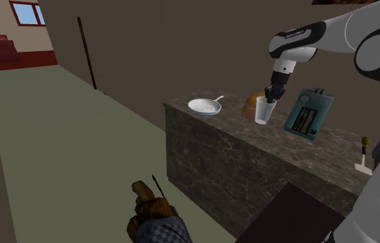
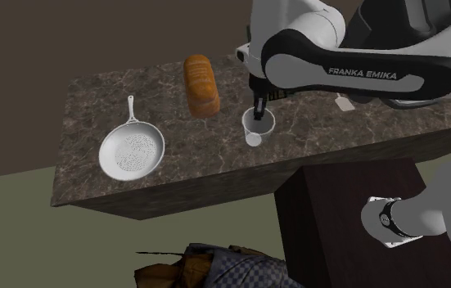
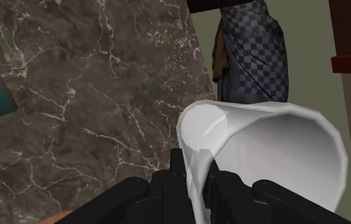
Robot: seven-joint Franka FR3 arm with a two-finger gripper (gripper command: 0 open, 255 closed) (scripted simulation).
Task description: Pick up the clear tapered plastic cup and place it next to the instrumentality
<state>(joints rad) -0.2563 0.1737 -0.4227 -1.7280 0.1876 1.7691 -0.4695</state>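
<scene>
The gripper is closed on the cup. One black finger sits inside the rim and the other outside, pinching the thin wall between them. In the shoulder view the gripper comes straight down from the arm onto the side of the cup's mouth that faces the wall. The cup is pale and see-through, wider at the top than at the base, and upright. I cannot tell whether its base touches the counter or hangs just above it.

In the shoulder view the cup stands between a brown loaf, just beside it on the left, and a teal case, near it on the right. The case has two dark slots facing the camera. Farther left lies a white pan with its handle pointing away, well apart from the cup.

In the second exterior view the gripper meets the far rim of the cup. The loaf lies up and to the left of it, and the pan is off to the left. The counter is dark veined stone, and the cup is closer to its near edge than the loaf is.

Toward the shoulder view's right edge a small white-based object stands on the counter; I cannot make out what it is. On the green floor below lies a brown and blue-checked heap.
</scene>
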